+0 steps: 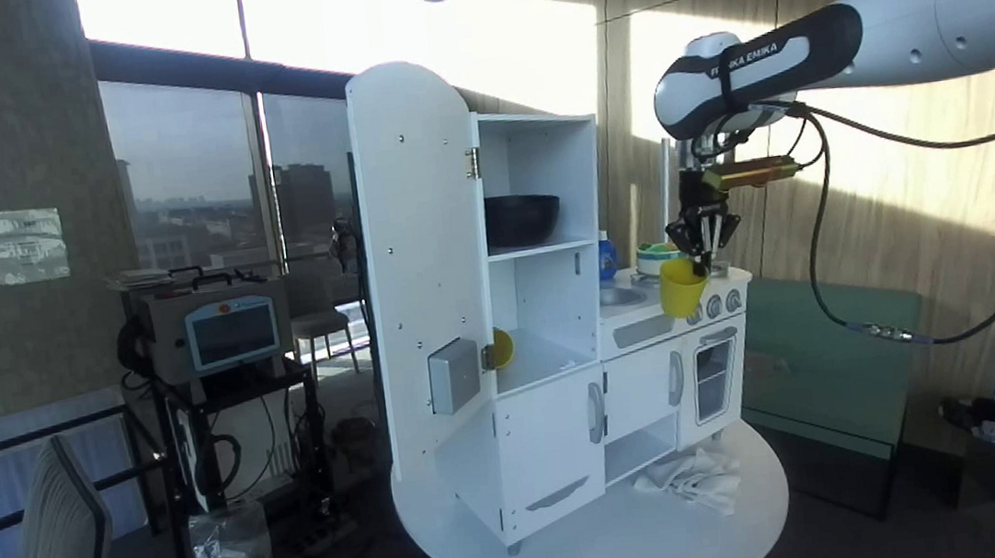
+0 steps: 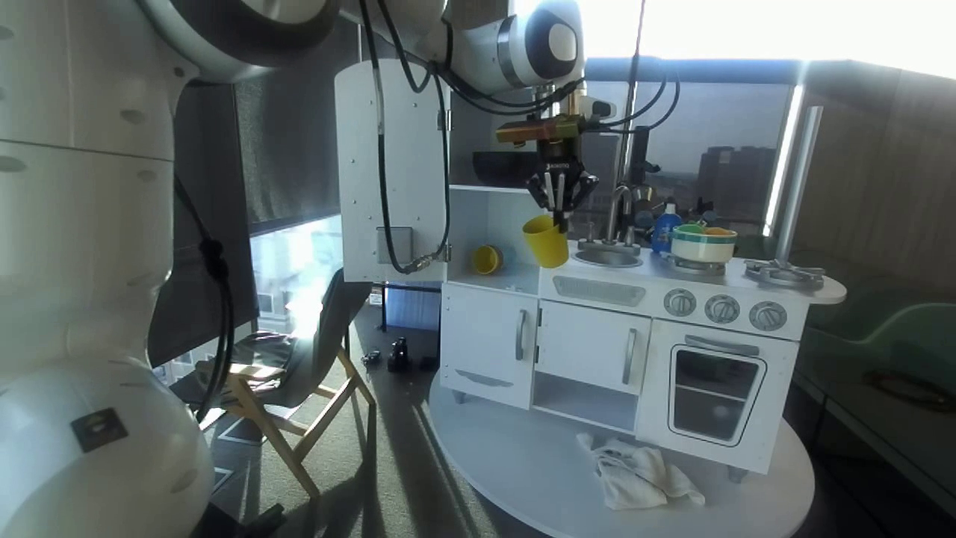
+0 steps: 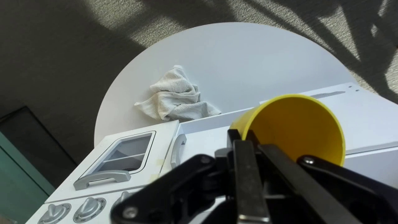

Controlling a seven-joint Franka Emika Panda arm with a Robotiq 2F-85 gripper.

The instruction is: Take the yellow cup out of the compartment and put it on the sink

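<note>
The rim of the yellow cup [image 3: 295, 127] is pinched by the gripper [image 3: 242, 137], with one fingertip inside and one outside. The cup is held in the air, a bit tipped, mouth up, in front of the toy kitchen [image 2: 590, 340]. So it is out of the compartment [image 2: 515, 213], and that part looks done. In there, a second yellow cup [image 2: 488, 259] is seen lying on its side. The sink [image 2: 609, 259] has not been reached yet; the held cup must be carried there, set down and let go.

On the way, the front edge of the counter [image 2: 651, 272] is met first. Whether the cup's bottom is higher than this edge cannot be told, so a little lift may be needed. Past it, open room is seen above the sink. On one side that room is closed in by the tall cupboard [image 1: 564, 166], and on the other by a pot [image 2: 702, 248] set on a stove ring [image 2: 694, 267]. At the very back, the tap [image 2: 613, 213] should not be bumped.
</note>
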